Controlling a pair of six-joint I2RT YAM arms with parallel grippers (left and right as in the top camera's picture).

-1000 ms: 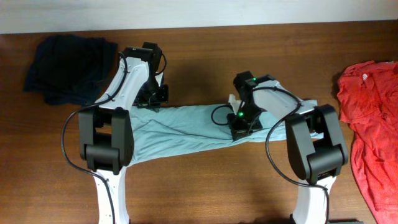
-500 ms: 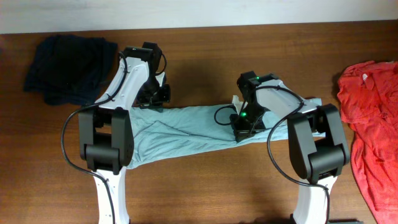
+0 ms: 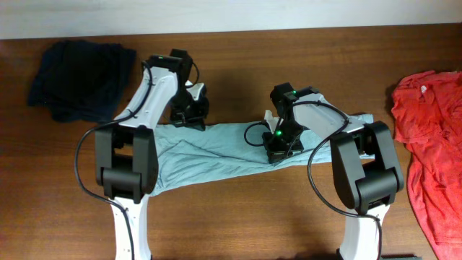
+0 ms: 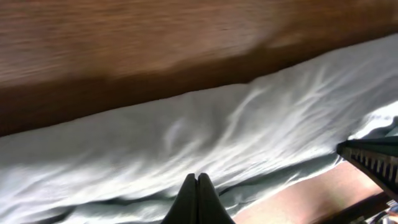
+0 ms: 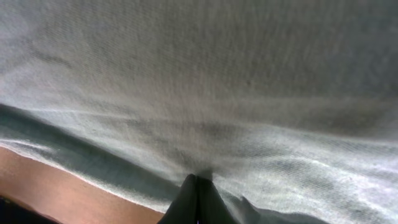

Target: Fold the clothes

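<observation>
The pale grey-teal thin cloth T-shirt (image 3: 216, 148) lies drawn out in a long rumpled band across the middle of the brown wooden tabletop (image 3: 238, 224). I have it pinched in one place, my left claw (image 4: 198, 186) moving shut but empty above it and my right claw (image 5: 196, 182) clenched on a fold further right. To fold it cleanly, I judge I should pinch it with my left claw too and carry both pinches at one height and pace, with the cloth taut between them so the wrinkled middle flattens, since a lopsided pull on cloth this thin would likely skew the band.
</observation>
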